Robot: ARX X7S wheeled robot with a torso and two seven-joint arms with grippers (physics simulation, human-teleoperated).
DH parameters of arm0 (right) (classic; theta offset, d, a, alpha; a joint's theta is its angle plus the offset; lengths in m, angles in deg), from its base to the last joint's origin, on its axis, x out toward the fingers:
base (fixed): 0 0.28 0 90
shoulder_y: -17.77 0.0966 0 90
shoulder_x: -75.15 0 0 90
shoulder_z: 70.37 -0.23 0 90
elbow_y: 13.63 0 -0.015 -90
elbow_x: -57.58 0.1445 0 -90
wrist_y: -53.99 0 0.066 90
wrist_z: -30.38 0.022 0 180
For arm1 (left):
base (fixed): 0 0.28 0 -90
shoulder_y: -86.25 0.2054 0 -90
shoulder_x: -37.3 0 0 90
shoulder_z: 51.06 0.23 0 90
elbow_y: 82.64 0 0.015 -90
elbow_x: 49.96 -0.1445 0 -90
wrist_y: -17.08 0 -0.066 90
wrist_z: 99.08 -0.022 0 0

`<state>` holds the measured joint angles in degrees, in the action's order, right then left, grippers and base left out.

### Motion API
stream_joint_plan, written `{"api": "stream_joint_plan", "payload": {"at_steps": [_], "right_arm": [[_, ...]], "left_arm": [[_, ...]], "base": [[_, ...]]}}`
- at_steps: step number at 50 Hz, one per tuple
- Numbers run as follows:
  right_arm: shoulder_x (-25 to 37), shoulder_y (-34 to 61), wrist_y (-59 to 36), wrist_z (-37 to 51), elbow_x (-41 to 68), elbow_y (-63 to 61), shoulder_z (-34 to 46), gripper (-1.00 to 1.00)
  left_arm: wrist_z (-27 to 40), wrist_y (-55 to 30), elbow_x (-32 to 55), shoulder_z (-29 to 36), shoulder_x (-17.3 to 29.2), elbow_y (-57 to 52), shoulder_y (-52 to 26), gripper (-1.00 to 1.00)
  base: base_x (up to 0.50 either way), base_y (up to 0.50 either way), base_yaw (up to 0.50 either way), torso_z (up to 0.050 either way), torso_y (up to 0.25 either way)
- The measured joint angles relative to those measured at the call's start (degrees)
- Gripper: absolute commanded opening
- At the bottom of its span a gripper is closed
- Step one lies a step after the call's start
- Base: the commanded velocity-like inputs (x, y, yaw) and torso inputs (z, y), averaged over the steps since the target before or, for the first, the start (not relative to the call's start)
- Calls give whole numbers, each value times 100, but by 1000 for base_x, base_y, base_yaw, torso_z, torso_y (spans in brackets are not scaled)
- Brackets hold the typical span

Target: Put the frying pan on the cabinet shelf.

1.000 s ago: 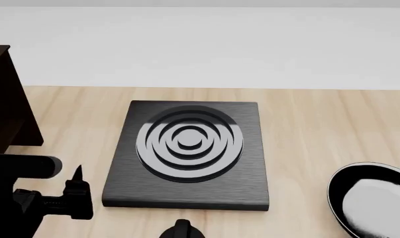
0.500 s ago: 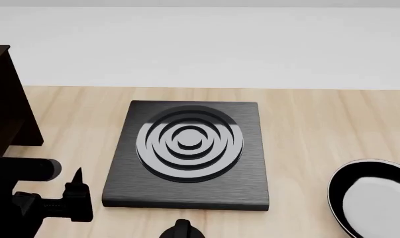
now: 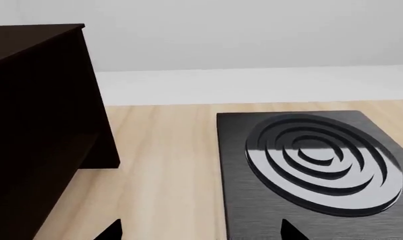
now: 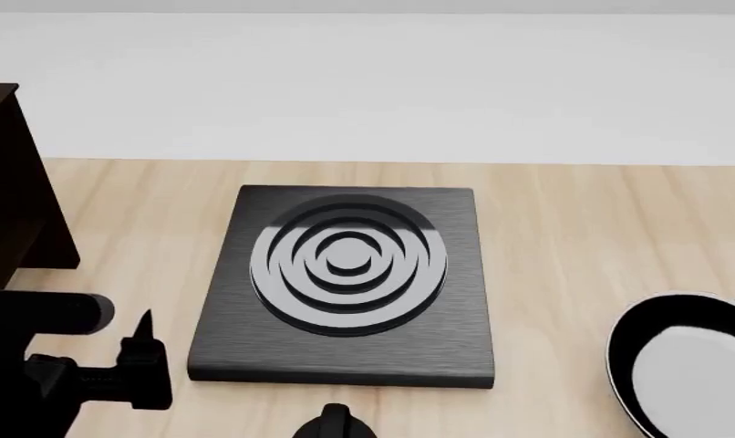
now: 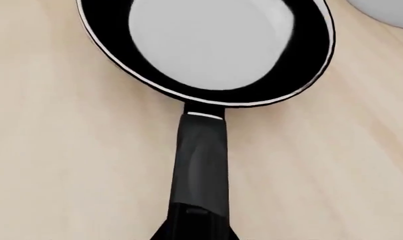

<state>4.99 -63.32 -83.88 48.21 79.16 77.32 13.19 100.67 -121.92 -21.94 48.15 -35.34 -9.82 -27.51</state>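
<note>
The frying pan [image 4: 690, 365] sits at the near right corner of the wooden counter [image 4: 574, 237], its long handle [image 5: 200, 170] running straight back toward the right wrist camera. Over the last second it has slid a touch to the right in the head view, so I'd guess the right arm has hold of the handle's end and is starting to shift it; the fingertips show at the bottom edge of the right wrist view, closed on it. The burner plate [image 4: 343, 283] lies between pan and dark cabinet [image 4: 9, 182], which stands far left. The left gripper [image 4: 142, 351] has drifted slightly down, fingers spread apart, holding nothing.
</note>
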Motion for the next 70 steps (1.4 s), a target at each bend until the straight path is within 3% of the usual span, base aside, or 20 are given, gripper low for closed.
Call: {"api": "stream_joint_plan", "payload": {"at_steps": [21, 38, 70], "right_arm": [[58, -101, -493, 302, 312, -611, -7, -100], [304, 162, -1595, 651, 491, -1925, 139, -100], [791, 1703, -1941, 217, 693, -3279, 1738, -100]], "left_arm": [[7, 101, 7, 30, 21, 46, 6, 100], [27, 133, 28, 54, 41, 9, -1, 100], [-282, -206, 793, -133, 25, -240, 16, 100]], "base": [[0, 0, 0, 0, 0], [0, 0, 0, 0, 2], [0, 0, 0, 0, 2]]}}
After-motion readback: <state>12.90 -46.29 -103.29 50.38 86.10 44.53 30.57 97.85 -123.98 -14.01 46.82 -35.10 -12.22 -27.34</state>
